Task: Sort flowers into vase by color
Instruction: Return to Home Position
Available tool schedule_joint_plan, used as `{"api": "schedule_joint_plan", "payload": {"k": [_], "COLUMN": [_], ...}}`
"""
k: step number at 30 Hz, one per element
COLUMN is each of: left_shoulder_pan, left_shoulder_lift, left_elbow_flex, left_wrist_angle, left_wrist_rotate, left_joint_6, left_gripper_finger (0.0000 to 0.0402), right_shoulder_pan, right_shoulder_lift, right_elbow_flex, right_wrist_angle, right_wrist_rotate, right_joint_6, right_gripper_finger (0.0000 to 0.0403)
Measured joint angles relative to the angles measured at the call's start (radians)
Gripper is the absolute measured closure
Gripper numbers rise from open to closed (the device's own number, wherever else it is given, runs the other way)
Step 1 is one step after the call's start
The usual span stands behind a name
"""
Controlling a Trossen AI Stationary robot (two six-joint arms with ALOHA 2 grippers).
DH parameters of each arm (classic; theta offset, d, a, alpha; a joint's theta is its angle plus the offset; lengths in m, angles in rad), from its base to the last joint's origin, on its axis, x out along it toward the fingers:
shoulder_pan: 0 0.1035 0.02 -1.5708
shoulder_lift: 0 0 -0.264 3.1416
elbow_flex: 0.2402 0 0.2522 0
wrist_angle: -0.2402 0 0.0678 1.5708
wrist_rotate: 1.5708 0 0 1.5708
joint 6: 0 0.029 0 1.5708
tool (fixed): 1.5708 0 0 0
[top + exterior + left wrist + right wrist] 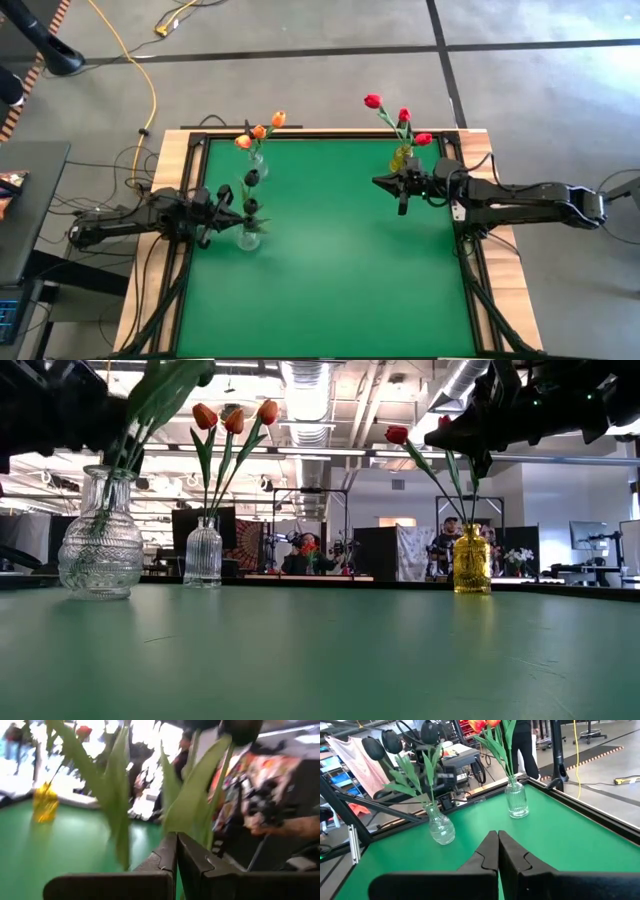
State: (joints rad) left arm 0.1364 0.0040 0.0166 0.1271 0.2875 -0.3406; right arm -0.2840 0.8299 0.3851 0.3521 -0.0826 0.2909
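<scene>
No readable text, label, brand or number shows anywhere.

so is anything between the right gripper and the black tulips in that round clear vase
nothing visible: only bare green table top lies between the right gripper, jaws shut, and the clear round glass vase holding the dark near-black tulips. the ribbed clear vase of orange tulips stands off to one side
</scene>
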Motion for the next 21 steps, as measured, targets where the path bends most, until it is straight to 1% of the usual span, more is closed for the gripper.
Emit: {"api": "schedule_joint_plan", "payload": {"k": [2,5,7,10,15,21], "left_shoulder_pan": [0.000,0.000,0.000,0.000,0.000,0.000], "left_shoulder_lift": [0.000,0.000,0.000,0.000,0.000,0.000], "left_elbow_flex": [0.000,0.000,0.000,0.000,0.000,0.000], "left_wrist_angle": [0.061,0.142,0.167,0.130,0.008,-0.061], "left_wrist_rotate": [0.022,0.024,0.023,0.018,-0.035,-0.095], "left_joint_6": [-0.003,0.012,0.038,0.070,0.083,0.097], "left_gripper_finger": [0.0401,0.0401,0.0401,0.0401,0.0401,0.0401], "right_shoulder_pan": [0.000,0.000,0.000,0.000,0.001,0.001], "right_shoulder_lift": [0.000,0.000,0.000,0.000,0.000,0.000], "right_elbow_flex": [0.000,0.000,0.000,0.000,0.000,0.000], "right_wrist_angle": [0.000,0.000,0.000,0.000,0.000,-0.020], "right_wrist_rotate": [0.000,0.000,0.000,0.000,-0.010,-0.026], "right_joint_6": [0.000,0.000,0.000,0.000,0.000,-0.003], "right_gripper_finger": [0.0377,0.0377,0.0377,0.0377,0.0377,0.0377]}}
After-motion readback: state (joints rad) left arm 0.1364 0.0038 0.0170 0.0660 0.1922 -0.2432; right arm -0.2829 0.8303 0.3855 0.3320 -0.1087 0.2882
